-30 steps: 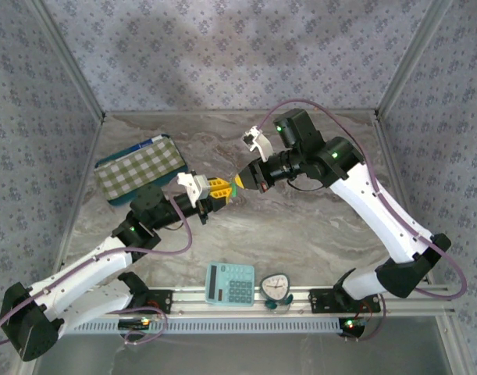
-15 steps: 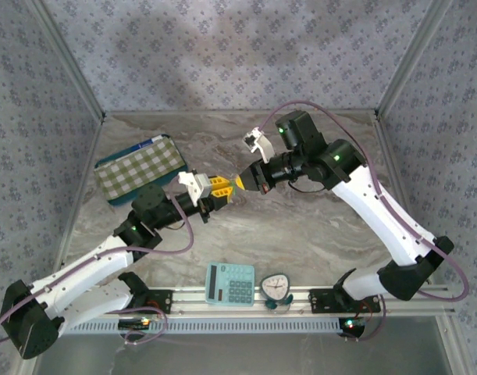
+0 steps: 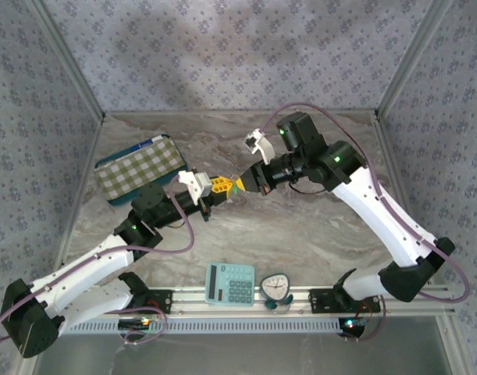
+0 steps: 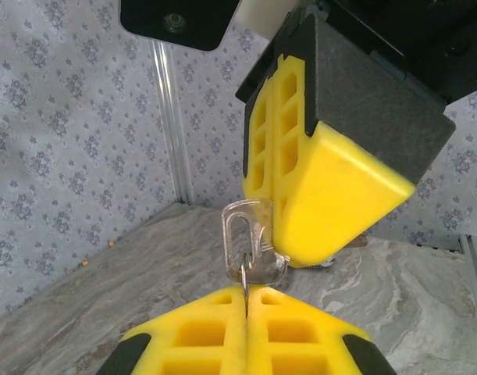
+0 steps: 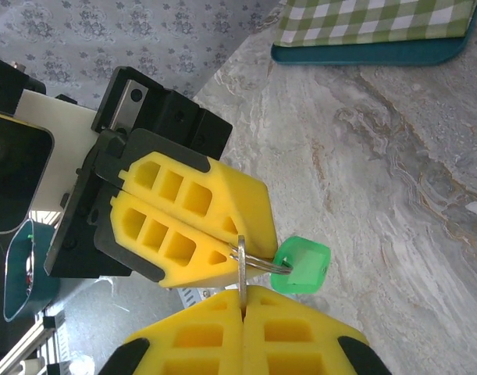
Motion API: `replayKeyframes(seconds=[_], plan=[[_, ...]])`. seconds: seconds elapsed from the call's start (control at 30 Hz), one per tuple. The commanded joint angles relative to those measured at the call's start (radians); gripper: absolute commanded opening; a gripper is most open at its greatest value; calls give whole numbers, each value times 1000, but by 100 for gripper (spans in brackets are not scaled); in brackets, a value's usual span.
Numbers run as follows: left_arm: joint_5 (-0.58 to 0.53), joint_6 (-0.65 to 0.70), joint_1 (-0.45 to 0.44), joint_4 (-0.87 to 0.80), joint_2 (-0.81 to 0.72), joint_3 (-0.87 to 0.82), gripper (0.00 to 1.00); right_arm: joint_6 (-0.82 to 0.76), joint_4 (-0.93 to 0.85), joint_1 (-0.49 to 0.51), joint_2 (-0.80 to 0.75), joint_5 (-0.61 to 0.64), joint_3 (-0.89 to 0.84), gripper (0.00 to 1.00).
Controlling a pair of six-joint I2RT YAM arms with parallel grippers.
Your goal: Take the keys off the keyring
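Above the middle of the table my left gripper [image 3: 219, 187] and right gripper [image 3: 239, 184] meet tip to tip. In the left wrist view the left gripper [image 4: 246, 295] is shut on the thin metal keyring [image 4: 244, 275], which passes through the slot of a silver key [image 4: 240, 234]. The right gripper's yellow fingers [image 4: 324, 195] clamp that key from above. In the right wrist view the right gripper [image 5: 243, 293] is shut on the silver key [image 5: 240, 266], seen edge-on. The left fingers [image 5: 191, 215] pinch the keyring [image 5: 259, 262], and a green-headed key [image 5: 302, 266] hangs from it.
A teal tray with a green checked cloth [image 3: 139, 168] lies at the left back of the marble table [image 3: 316, 226]. A light blue calculator [image 3: 229, 283] and a small round timer [image 3: 275, 287] sit at the near edge by the metal rail. Patterned walls enclose the table.
The left gripper's jaws have closed fully on the keyring. The two gripper tips have drawn slightly closer together in the air.
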Motion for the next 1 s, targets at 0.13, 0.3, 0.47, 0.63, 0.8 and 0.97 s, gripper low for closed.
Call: replayKeyframes(seconds=[0.13,0.3,0.47,0.63,0.8,0.97], plan=[[2,29,-7,-75,-22,65,0,44,59,-35,-43,-49,-67,0],[13,42,-8,-167,-23,106,0,74,116,-55,-68,-77,-130,0],[30,43,-6,-284,-1,179,0,96,167,-64,-84,-92,-186,0],[44,40,-7,-431,43,278,0,120,219,-68,-91,-94,-240,0],[58,51,-7,-593,102,383,0,141,279,-76,-103,-101,-288,0],[54,56,-8,-654,121,424,0,152,305,-89,-128,-106,-327,0]])
